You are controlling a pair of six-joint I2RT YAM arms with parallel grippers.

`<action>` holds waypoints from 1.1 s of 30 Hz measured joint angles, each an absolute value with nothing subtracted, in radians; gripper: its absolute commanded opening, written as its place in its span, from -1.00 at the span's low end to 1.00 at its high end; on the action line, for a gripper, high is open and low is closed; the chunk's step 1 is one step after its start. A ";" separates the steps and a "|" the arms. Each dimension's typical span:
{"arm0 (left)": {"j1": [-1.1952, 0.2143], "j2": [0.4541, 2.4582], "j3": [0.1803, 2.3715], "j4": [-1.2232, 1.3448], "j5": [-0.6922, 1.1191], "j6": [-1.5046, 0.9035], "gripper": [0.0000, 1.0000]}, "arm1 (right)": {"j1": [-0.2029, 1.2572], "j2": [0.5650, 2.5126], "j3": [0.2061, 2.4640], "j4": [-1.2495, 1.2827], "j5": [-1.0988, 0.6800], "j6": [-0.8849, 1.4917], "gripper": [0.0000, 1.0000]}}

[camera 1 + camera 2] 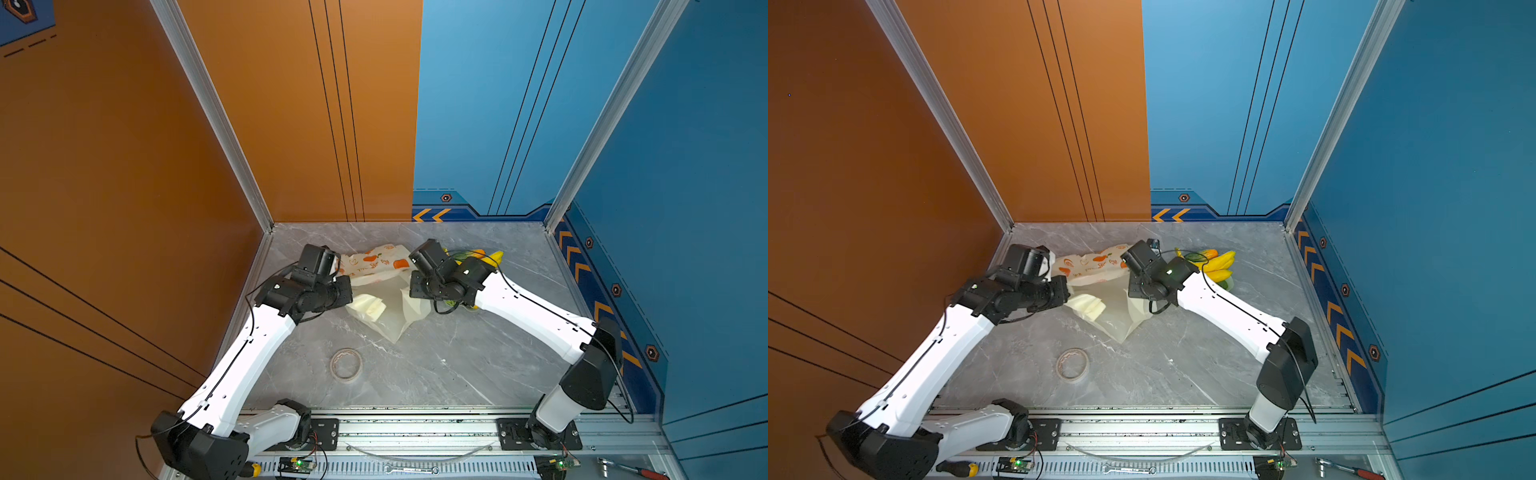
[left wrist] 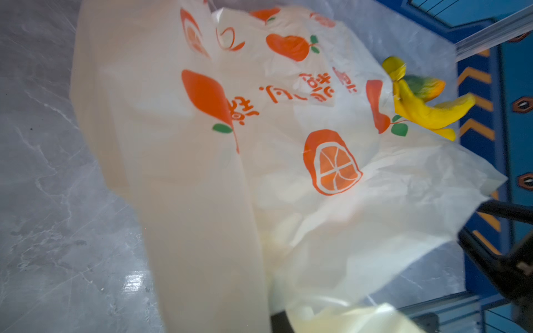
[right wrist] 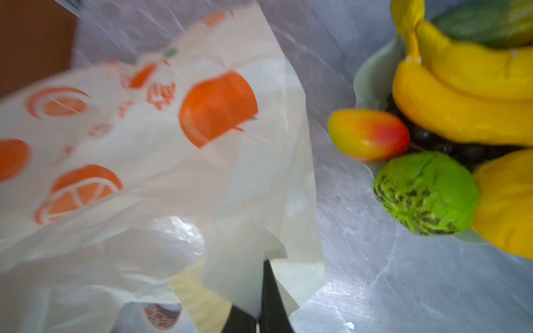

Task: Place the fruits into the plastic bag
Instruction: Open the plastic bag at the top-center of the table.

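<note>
The cream plastic bag (image 1: 374, 266) (image 1: 1096, 266) with orange fruit prints hangs over the table between both grippers. My left gripper (image 1: 347, 293) is shut on the bag's edge, and the film (image 2: 288, 144) covers its jaws. My right gripper (image 3: 261, 299) is shut on a flap of the bag (image 3: 173, 144). Beside it, the fruits sit piled in a pale green dish (image 3: 372, 83): banana bunch (image 3: 461, 95) (image 1: 492, 257), mango (image 3: 369, 134), bumpy green ball (image 3: 427, 193), lemon-like fruit (image 3: 507, 201), green-orange fruit (image 2: 424, 85) and dark grapes (image 3: 432, 141).
A roll of tape (image 1: 346, 364) lies on the grey marble table nearer the front. A wrench (image 1: 411, 470) and a red-handled ratchet (image 1: 631, 469) rest on the front rail. Orange and blue walls close in the table on three sides.
</note>
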State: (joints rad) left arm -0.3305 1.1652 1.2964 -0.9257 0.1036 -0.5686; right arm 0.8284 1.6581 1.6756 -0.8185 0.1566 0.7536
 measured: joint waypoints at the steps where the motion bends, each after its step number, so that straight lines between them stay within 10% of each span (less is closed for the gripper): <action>1: -0.311 1.172 1.337 -0.941 0.120 -0.569 -1.00 | 0.827 1.659 1.735 -0.828 0.154 0.736 -1.00; 12: -0.398 1.292 1.891 -0.836 0.082 -0.455 -1.00 | 0.813 1.734 2.270 -0.792 0.152 0.470 -1.00; 21: -0.292 1.119 1.114 -0.859 0.142 -0.474 -1.00 | 0.741 1.613 1.456 -0.716 0.025 0.611 -1.00; 33: -0.160 1.125 1.193 -0.944 0.367 -0.463 -0.79 | 0.747 1.615 1.628 -0.722 -0.078 0.649 -1.00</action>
State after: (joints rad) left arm -0.1596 1.1252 1.1934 -0.9436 0.3668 -0.4625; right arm 0.7467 1.6154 1.6279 -0.7223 -0.0776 0.6495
